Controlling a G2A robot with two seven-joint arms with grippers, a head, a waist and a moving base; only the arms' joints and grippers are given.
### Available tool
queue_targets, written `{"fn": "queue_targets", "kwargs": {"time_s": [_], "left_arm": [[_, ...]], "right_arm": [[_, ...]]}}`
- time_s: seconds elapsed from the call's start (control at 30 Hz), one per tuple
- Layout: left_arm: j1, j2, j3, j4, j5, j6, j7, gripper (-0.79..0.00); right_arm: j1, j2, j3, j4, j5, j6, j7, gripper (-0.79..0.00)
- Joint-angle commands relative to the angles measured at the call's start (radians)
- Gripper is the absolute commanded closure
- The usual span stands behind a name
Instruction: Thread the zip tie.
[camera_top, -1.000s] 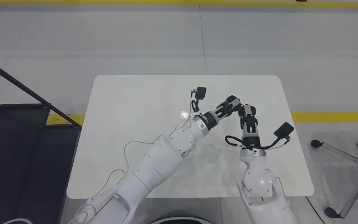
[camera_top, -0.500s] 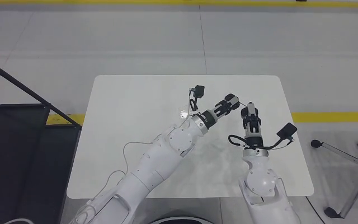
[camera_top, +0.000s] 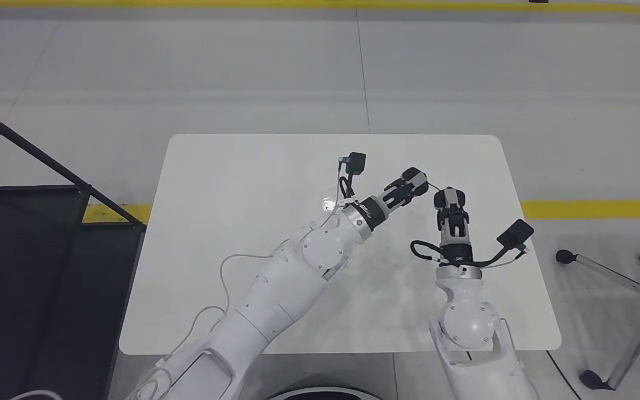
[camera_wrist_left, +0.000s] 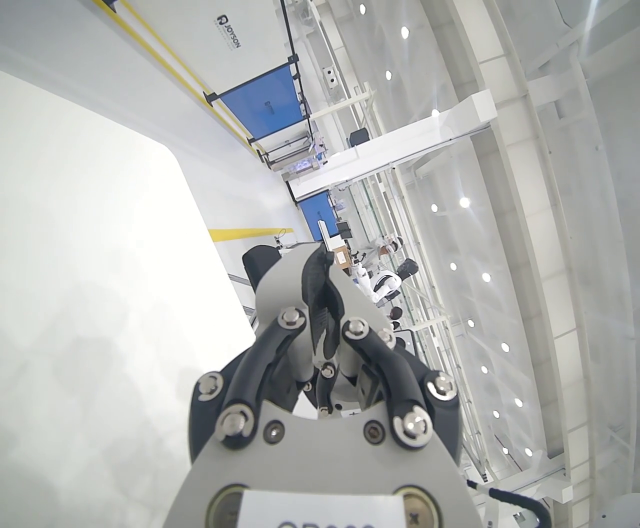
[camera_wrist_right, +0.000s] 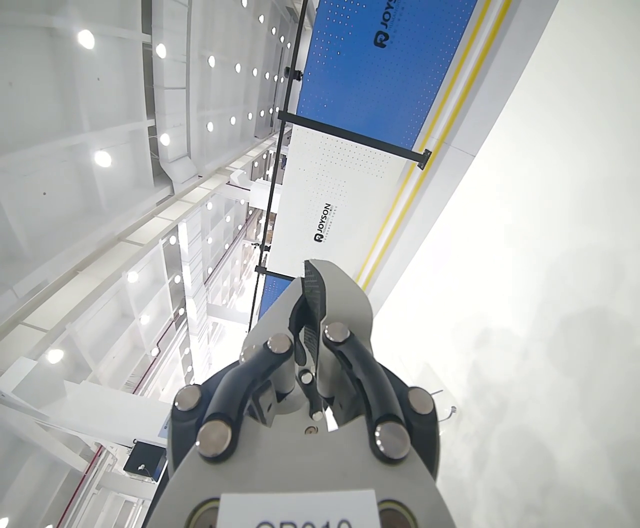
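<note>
Left gripper (camera_wrist_left: 320, 257) pinched closed; right gripper (camera_wrist_right: 310, 267) pinched closed; both near each other above white table (camera_top: 250, 200)

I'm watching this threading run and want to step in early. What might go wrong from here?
1. The left gripper and the right gripper are both shut, but whether either holds the zip tie is too fine to tell; a slipped tie would make threading fail.
2. The grippers sit close together above the table, so a misaligned approach might knock them together.
</note>
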Motion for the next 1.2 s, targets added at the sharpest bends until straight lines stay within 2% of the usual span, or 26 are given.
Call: {"fn": "queue_targets", "kwargs": {"time_s": [0.0, 0.03, 0.07, 0.1, 0.13, 0.17, 0.2, 0.27, 0.33, 0.47, 0.67, 0.8, 1.1, 1.17], "left_arm": [[0.001, -0.001, -0.003, 0.001, -0.001, -0.002, -0.002, -0.126], [0.002, -0.002, -0.004, 0.002, -0.003, -0.002, -0.002, -0.256], [0.002, -0.003, -0.006, 0.003, -0.005, -0.003, -0.005, -0.483], [0.002, -0.004, -0.007, 0.004, -0.007, -0.002, -0.007, -0.631], [0.001, -0.005, -0.008, 0.005, -0.007, -0.002, -0.009, -0.714], [0.001, -0.006, -0.009, 0.006, -0.008, -0.004, -0.010, -0.736], [0.002, -0.007, -0.009, 0.008, -0.008, -0.004, -0.013, -0.727], [0.001, -0.009, -0.009, 0.010, -0.007, -0.004, -0.016, -0.653], [0.000, -0.011, -0.010, 0.014, -0.007, -0.006, -0.019, -0.625], [-0.003, -0.014, -0.014, 0.019, -0.007, -0.007, -0.025, -0.489], [-0.003, -0.018, -0.017, 0.023, -0.001, -0.018, -0.032, -0.363], [-0.003, -0.021, -0.018, 0.025, 0.005, -0.026, -0.035, -0.240], [-0.003, -0.027, -0.025, 0.032, 0.010, -0.021, -0.041, -0.123], [-0.003, -0.028, -0.027, 0.033, 0.012, -0.019, -0.042, -0.068]], "right_arm": [[0.000, -0.001, 0.001, 0.001, 0.002, -0.001, -0.001, 0.000], [0.000, -0.002, 0.001, 0.000, 0.002, -0.001, -0.003, 0.000], [0.000, -0.003, 0.002, 0.001, 0.003, -0.002, -0.005, 0.000], [0.001, -0.004, 0.002, 0.001, 0.004, -0.003, -0.007, 0.000], [0.001, -0.005, 0.003, 0.002, 0.003, -0.002, -0.009, 0.000], [0.001, -0.005, 0.003, 0.002, 0.003, -0.002, -0.011, 0.000], [0.001, -0.006, 0.003, 0.002, 0.002, -0.002, -0.011, 0.000], [0.001, -0.007, 0.003, 0.003, 0.003, -0.002, -0.012, 0.000], [0.002, -0.009, 0.004, 0.003, 0.001, -0.004, -0.012, 0.000], [0.002, -0.011, 0.005, 0.005, 0.001, -0.003, -0.012, 0.000], [0.006, -0.015, 0.003, 0.008, -0.005, 0.001, -0.007, 0.000], [0.007, -0.018, 0.002, 0.010, -0.008, 0.004, -0.004, 0.000], [0.007, -0.023, 0.006, 0.011, -0.011, 0.008, 0.002, 0.000], [0.007, -0.024, 0.007, 0.011, -0.011, 0.009, 0.003, 0.000]]}}
